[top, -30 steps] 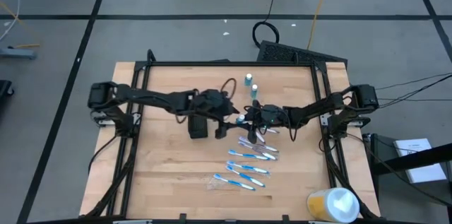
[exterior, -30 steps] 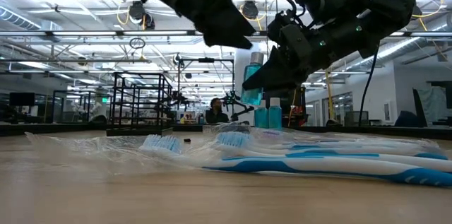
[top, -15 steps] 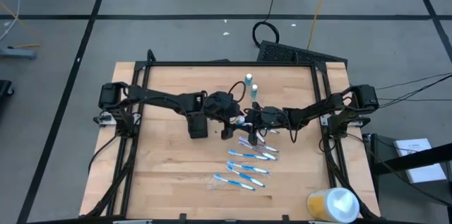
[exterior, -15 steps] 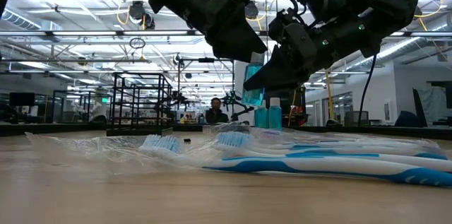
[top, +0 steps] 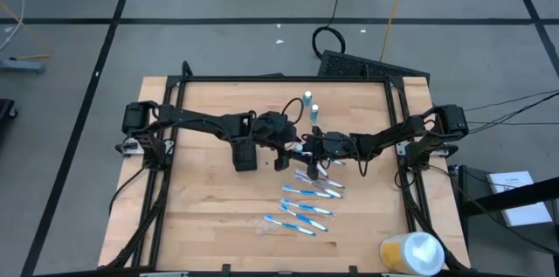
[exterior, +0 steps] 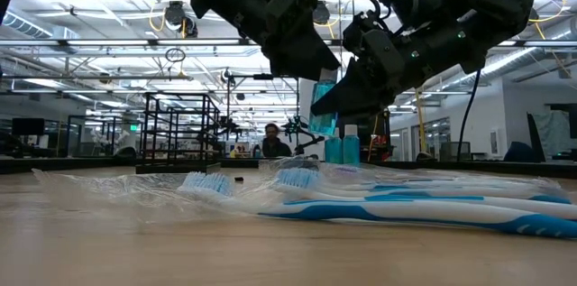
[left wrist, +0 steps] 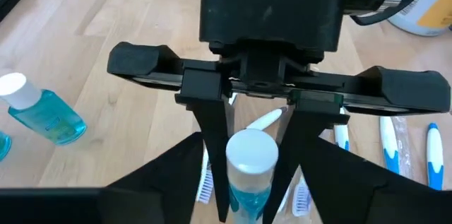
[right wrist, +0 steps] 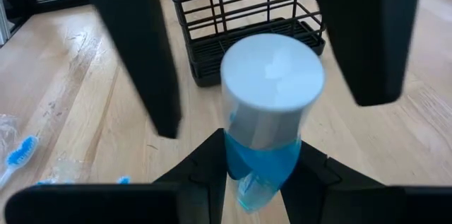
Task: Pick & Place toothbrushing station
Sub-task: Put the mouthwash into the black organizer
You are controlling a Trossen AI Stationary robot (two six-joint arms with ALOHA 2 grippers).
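My right gripper is shut on a small blue bottle with a white cap, held above the table's middle; the bottle also shows in the low view. My left gripper is open. Its two fingers stand on either side of the bottle without touching it. The black mesh holder stands on the table just left of both grippers. Two more blue bottles stand farther back. Several blue-and-white toothbrushes in clear wrappers lie nearer the front. My right gripper pinches the bottle's blue body below the white cap between its two fingers. The fingers come slanting down from the table's right. The bottle is lifted clear of the table, cap up.
A yellow-and-white round container sits at the front right corner. The table's black frame rails run along the left and right sides. Bare wood lies at the front left.
My left gripper has moved toward the table's right and a little down, up to the bottle held by my right gripper, so that its open fingers now flank it. The right gripper and bottle have stayed still.
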